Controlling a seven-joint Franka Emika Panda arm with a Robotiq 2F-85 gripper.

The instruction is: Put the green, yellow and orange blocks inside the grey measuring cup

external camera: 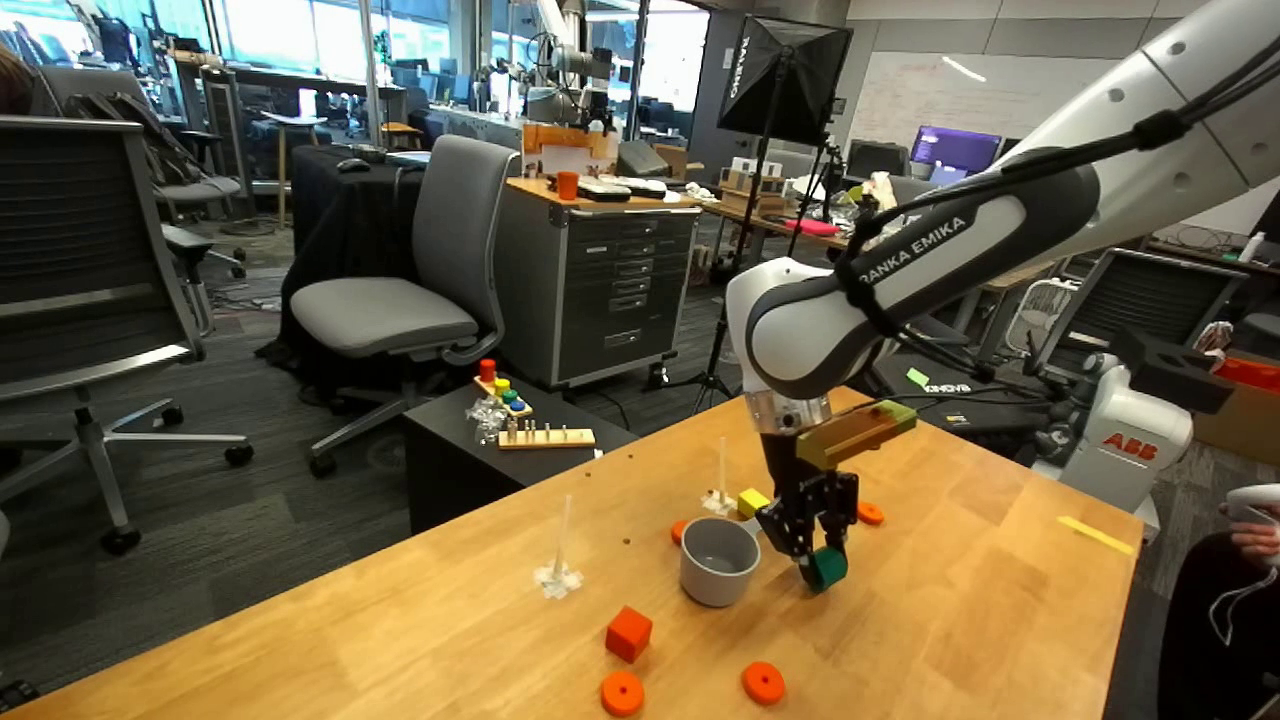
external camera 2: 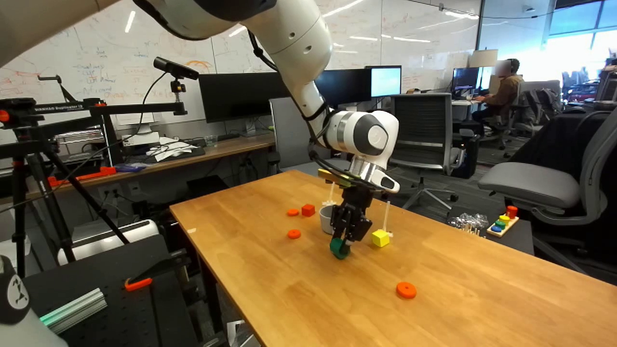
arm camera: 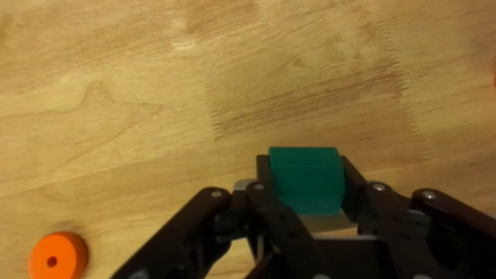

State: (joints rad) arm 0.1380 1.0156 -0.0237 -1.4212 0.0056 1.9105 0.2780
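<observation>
Trouble is lurking right at the grip: the end effector [arm camera: 306, 170] is squeezing the green block [arm camera: 308, 182] from both sides, but that rounded piece is poking out at the very end, so a shallow bite could be letting it swivel or slip during the lift. I am not making out whether it is touching the surface [external camera: 950, 600]. And look what is waiting just beside! The grey measuring cup [external camera: 715, 582] is standing upright, nearer the surface's long edge with the taped sticks [external camera: 558, 575], its handle [external camera: 752, 524] jutting out on the end effector's side; a low carry could be clipping handle or rim and sending the cup over. An off-centre drop would be bouncing the block off that rim and rolling it toward an edge. Now the containers: the cup is showing no block inside, though its near wall is hiding part of the bottom. The yellow block [external camera: 752, 502] is sitting outside, closer to that same long edge, and the orange-red block [external camera 2: 308, 210] is resting outside too, toward the far short edge in an exterior view, with an orange disc [external camera 2: 292, 212] lying just beside it and possibly tempting a wrong pick.
</observation>
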